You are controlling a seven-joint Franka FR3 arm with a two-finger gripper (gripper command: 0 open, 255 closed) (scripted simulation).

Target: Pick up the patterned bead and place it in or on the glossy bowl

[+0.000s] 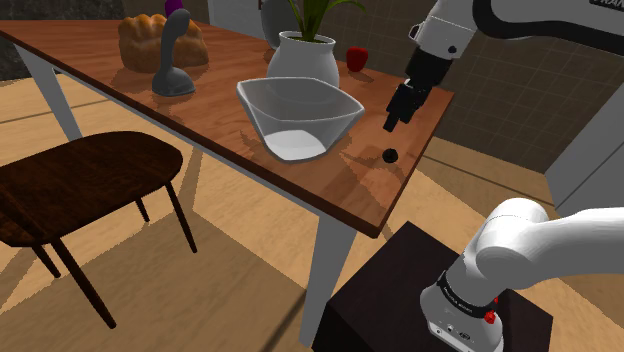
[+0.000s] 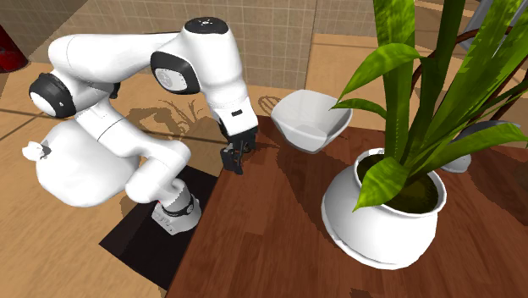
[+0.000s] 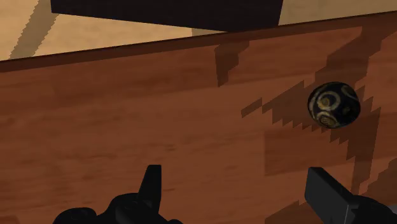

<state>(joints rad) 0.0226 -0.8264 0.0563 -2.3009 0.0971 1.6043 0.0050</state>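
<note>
A small black bead with gold ring patterns (image 1: 391,155) lies on the wooden table (image 1: 200,110) near its front corner. In the wrist view the bead (image 3: 334,105) sits ahead of the fingers, out beyond one fingertip and not between them. My black gripper (image 1: 390,125) hangs open a little above the table, just over and behind the bead; its fingers stand wide apart in the wrist view (image 3: 235,181) and hold nothing. The glossy white bowl (image 1: 298,115) stands to the shoulder view's left of the bead. From the second exterior view, the gripper (image 2: 234,165) is short of the bowl (image 2: 309,118).
A white pot with a green plant (image 1: 303,60) stands behind the bowl, large in the second exterior view (image 2: 385,212). A red apple (image 1: 357,58), a bread loaf (image 1: 150,40) and a grey utensil (image 1: 173,70) sit farther back. A dark chair (image 1: 80,180) stands beside the table.
</note>
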